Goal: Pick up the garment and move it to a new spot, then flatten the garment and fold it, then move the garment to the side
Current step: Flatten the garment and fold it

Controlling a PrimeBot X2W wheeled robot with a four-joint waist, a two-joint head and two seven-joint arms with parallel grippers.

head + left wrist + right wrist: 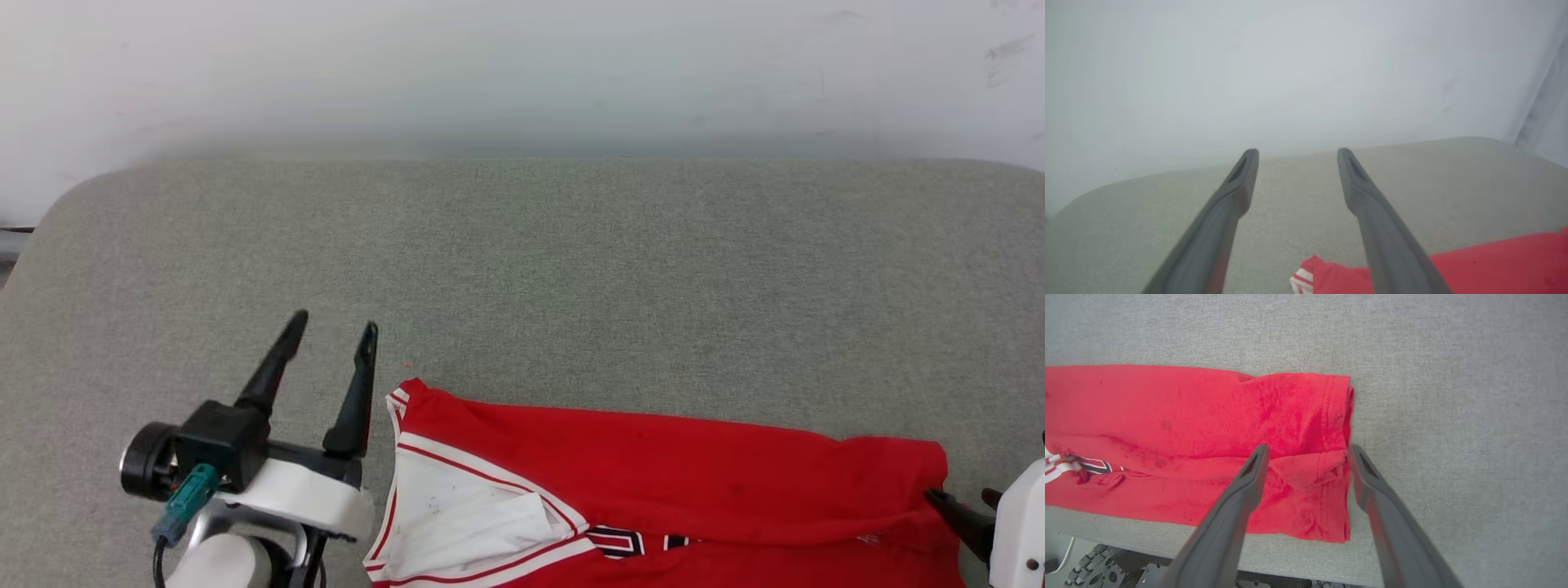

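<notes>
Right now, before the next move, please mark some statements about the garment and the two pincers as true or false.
1. The left pincer is open and holds nothing. True.
2. The garment lies at the far side of the grey table. False: it lies along the near edge, close to the robot.
3. The right pincer is shut on the garment's hem. False: it is open, with its fingers apart at the hem end of the garment.
4. The garment is red, with a white part with striped trim at the end beside the left pincer. True.
</notes>
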